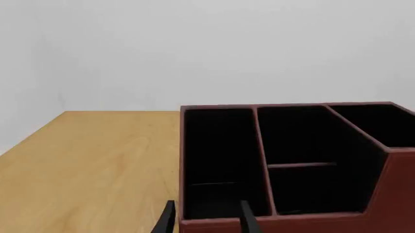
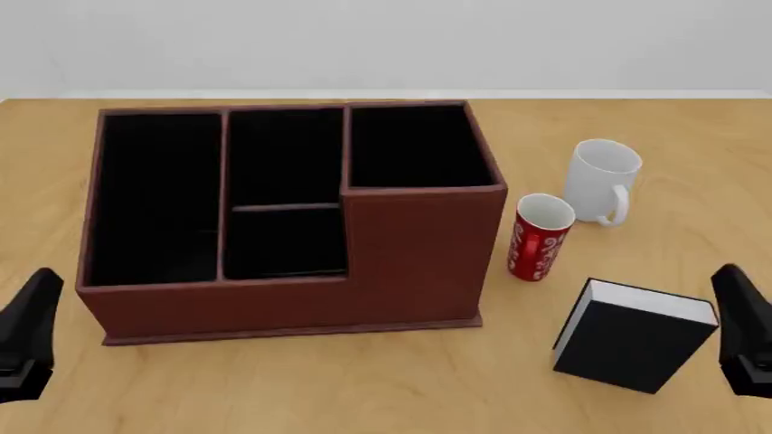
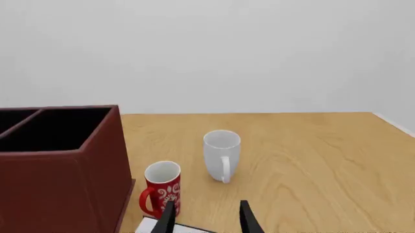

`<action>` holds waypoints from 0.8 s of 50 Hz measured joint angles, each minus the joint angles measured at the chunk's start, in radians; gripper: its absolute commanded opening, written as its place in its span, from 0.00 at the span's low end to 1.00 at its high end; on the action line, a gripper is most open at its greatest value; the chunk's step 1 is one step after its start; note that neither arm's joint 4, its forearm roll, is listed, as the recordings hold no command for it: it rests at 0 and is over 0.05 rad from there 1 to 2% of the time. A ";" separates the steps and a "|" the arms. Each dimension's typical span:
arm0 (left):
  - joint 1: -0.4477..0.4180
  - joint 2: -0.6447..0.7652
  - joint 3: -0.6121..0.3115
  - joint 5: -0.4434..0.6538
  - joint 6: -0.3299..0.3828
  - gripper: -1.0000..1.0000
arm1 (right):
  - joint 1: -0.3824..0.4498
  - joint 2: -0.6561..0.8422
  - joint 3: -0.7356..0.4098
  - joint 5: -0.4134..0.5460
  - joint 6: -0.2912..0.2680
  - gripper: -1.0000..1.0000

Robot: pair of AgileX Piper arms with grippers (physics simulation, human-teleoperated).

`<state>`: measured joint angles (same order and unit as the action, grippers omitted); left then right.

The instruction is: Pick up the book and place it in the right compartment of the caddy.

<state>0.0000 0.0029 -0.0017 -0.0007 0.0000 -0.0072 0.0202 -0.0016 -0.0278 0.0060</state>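
The black book (image 2: 634, 336) stands upright on the table at the front right, its white page edges facing up; a strip of it (image 3: 153, 225) shows by the fingers in the right wrist view. The reddish-brown caddy (image 2: 289, 303) sits left of centre. Its right compartment (image 2: 417, 145), with taller walls, holds nothing and also shows in the left wrist view (image 1: 382, 124). My right gripper (image 2: 736, 294) (image 3: 206, 221) is open just right of the book, not touching it. My left gripper (image 2: 36, 303) (image 1: 207, 221) is open at the caddy's front left corner.
A red patterned mug (image 2: 538, 237) (image 3: 161, 187) stands between the caddy and the book. A white mug (image 2: 601, 179) (image 3: 222, 154) stands behind it to the right. The caddy wall (image 3: 58, 165) rises left of the mugs. The other caddy sections (image 1: 217, 160) look dark and bare.
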 measured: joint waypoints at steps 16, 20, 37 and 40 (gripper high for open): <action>0.000 0.004 -0.002 -0.001 0.000 1.00 | 0.002 0.009 -0.015 0.027 -0.025 1.00; 0.000 0.004 -0.002 -0.001 0.000 1.00 | 0.010 0.046 -0.036 0.036 -0.054 1.00; 0.000 0.004 -0.003 -0.001 0.000 1.00 | 0.070 0.286 -0.160 0.132 -0.238 1.00; 0.000 0.004 -0.003 -0.001 0.000 1.00 | 0.076 0.324 -0.190 0.166 -0.273 1.00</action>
<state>0.0000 0.0074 -0.0042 -0.0019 0.0000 0.0686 0.3438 -0.1914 0.1382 -0.2666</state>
